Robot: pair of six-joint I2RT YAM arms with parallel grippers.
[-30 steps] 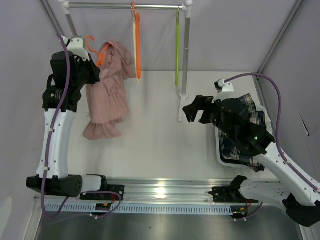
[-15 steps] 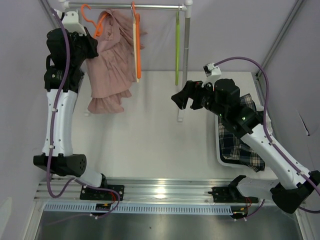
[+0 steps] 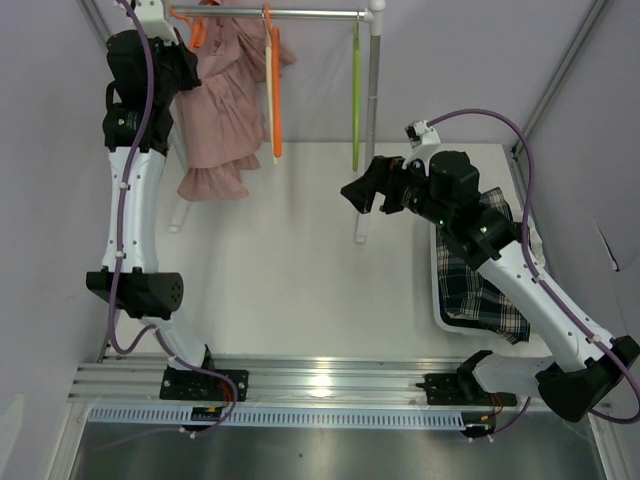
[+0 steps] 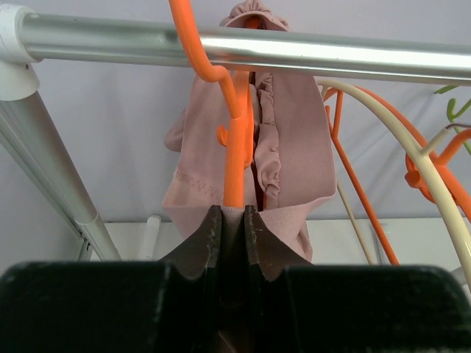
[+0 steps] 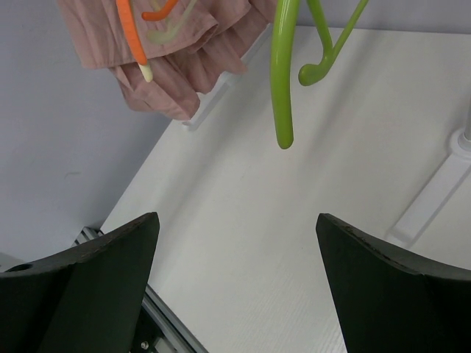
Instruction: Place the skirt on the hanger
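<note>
The skirt [image 3: 482,292], dark plaid, lies bunched in a white tray [image 3: 439,300] at the right, partly under my right arm. The hanger [image 3: 269,100] is thin and cream; it hangs from the rail [image 3: 300,14] against an orange hanger [image 3: 277,110]. Its cream arm [image 4: 416,162] also shows in the left wrist view. My left gripper [image 4: 232,217] is shut on another orange hanger [image 4: 235,147] that carries a pink garment [image 3: 222,110]; the hook crosses the rail [image 4: 331,55]. My right gripper [image 3: 362,195] is open and holds nothing, above the table near the rack post.
A lime-green hanger [image 3: 354,100] hangs from the rail right of centre; its tip [image 5: 282,88] shows ahead of my right gripper [image 5: 235,220]. The rack's upright post [image 3: 372,120] and foot stand at centre right. Grey walls close in on both sides.
My left arm has lifted the orange hanger and pink garment a little higher, up to the rail. My right arm swung left and away from the tray, jaws still open.
</note>
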